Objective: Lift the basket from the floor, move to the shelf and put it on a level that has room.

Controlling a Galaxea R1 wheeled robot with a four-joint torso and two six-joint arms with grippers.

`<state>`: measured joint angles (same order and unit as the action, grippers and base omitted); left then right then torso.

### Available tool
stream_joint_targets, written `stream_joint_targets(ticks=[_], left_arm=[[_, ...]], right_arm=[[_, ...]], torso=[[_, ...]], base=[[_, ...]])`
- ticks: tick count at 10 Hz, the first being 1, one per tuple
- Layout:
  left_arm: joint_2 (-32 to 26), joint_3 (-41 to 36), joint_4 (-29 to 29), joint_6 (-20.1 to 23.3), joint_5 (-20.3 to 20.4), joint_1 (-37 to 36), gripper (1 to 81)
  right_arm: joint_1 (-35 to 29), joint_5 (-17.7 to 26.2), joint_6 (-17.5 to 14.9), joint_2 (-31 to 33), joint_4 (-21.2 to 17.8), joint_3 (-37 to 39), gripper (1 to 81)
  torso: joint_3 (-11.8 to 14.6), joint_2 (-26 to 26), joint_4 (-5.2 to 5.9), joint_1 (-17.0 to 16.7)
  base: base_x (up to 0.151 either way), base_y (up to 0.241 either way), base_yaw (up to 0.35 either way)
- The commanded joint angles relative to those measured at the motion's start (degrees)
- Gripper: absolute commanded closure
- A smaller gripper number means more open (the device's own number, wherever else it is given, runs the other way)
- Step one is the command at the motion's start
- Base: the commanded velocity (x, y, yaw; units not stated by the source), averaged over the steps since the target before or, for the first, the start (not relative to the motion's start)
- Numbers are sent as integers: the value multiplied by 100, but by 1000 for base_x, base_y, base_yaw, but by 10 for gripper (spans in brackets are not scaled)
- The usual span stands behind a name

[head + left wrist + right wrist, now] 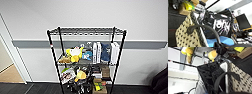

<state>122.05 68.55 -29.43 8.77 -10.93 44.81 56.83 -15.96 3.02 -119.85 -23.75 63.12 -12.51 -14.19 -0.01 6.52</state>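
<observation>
Grippers at basket ends; upright

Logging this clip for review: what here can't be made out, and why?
- Gripper fingers: both wrist views show the basket and a black loop handle close up, but the fingers sit at the frame edge; both grippers are most likely shut on the handles.
- Basket contents: dark, blurred clutter inside.
- Shelf: head view cuts off its feet; lower-tier items are too blurred to identify.
- Top level: seen edge-on, so its surface is hard to read.
</observation>
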Motion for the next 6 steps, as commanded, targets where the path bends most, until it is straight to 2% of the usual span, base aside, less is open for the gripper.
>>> stream_joint_targets(ticks=[1, 4, 6], left_arm=[[-127, -429, -98, 29, -278, -662, 811], [-268, -667, -89, 143, -242, -495, 811], [-374, -834, -89, 389, 91, -197, 811]], right_arm=[[-580, 225, 23, 169, 221, -380, 811], [-423, 225, 14, 292, 230, -662, 811], [-229, 207, 14, 336, 371, -803, 811]], torso=[[0, 0, 0, 0], [0, 0, 0, 0], [0, 2, 0, 2]], base=[[177, 0, 0], [156, 0, 0], [136, 0, 0]])
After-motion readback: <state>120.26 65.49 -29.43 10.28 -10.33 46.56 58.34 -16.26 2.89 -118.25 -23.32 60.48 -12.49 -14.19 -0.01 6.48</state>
